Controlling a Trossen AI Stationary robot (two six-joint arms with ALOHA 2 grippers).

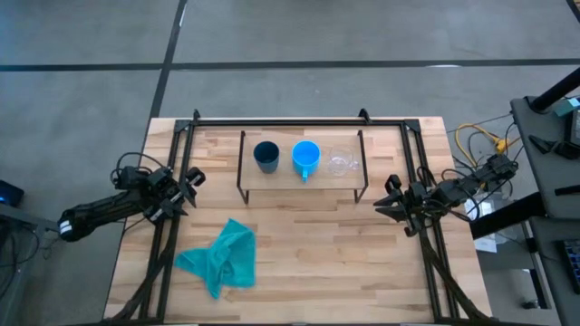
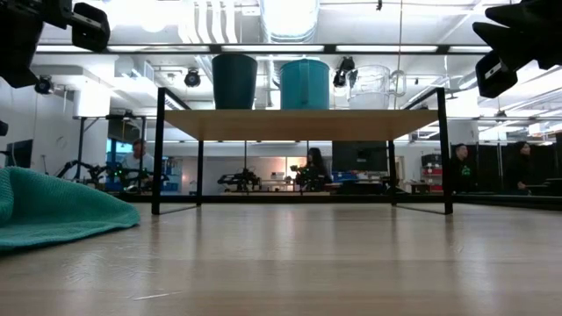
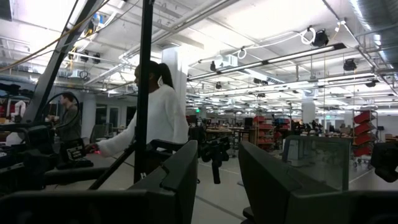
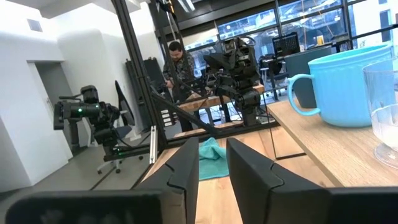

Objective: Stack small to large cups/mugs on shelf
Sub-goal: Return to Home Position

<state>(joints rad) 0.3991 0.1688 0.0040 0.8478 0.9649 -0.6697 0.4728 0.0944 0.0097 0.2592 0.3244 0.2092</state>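
Three cups stand upright in a row on the shelf (image 1: 299,186), a low rack with a wood plank top (image 2: 299,125) on thin black legs. They are the dark teal-black cup (image 1: 265,156) (image 2: 234,81), the bright blue mug (image 1: 306,158) (image 2: 305,83) (image 4: 348,87) and the small clear glass (image 1: 340,163) (image 2: 369,86) (image 4: 385,118). My left gripper (image 1: 190,184) (image 3: 217,152) hovers open to the left of the shelf. My right gripper (image 1: 390,201) (image 4: 212,149) hovers open to its right, by the glass end. Neither holds anything.
A crumpled teal cloth (image 1: 222,258) (image 2: 53,211) lies on the table near the front left. Black frame bars (image 1: 177,172) run along both table sides and the far edge. Bare wood lies in front of the shelf. People stand in the room beyond (image 3: 155,118).
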